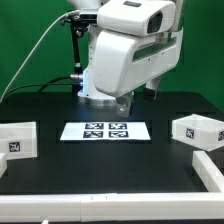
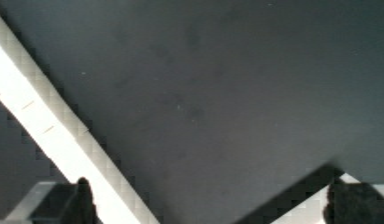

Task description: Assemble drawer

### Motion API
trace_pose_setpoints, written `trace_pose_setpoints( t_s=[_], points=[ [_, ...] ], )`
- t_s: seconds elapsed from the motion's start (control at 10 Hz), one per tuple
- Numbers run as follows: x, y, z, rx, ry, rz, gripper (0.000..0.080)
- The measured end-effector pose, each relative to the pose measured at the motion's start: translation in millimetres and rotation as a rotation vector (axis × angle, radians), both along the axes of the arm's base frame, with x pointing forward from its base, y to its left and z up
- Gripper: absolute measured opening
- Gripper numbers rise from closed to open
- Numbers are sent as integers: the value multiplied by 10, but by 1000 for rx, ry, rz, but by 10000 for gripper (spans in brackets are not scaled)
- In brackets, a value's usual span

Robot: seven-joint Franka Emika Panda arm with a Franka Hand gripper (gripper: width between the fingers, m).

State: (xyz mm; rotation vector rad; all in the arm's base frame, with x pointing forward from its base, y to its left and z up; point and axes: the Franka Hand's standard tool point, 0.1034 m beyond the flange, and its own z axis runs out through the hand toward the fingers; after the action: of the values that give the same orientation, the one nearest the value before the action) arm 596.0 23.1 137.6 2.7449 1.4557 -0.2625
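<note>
Exterior view: low white open-topped plastic drawer (image 1: pixel 196 130) on matte black table (image 1: pixel 110 165); jaws spread, empty.

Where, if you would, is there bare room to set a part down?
Bare table: between the marker board and the white rail; between board and drawer; between board and white box. Also bare behind the board, under the hand.

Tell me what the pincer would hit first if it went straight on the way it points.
Probably the bare black table. The pincer points down, open, and the wrist view shows mostly dark tabletop between its fingers; a white strip runs near one finger. Depth is unclear.
</note>
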Motion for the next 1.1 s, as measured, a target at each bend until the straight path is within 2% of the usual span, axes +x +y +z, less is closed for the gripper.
trace_pose_setpoints(
  t_s=[0.1,0.8,0.9,1.0,1.1],
  points=[
    [-35,11,4,-17,35,15,649],
    [-40,13,-1,-16,36,14,649],
    [-55,7,41,-21,46,-6,649],
    [-36,-41,314,-47,75,-71,649],
    [-5,-139,495,-49,44,-135,649]
  ],
)
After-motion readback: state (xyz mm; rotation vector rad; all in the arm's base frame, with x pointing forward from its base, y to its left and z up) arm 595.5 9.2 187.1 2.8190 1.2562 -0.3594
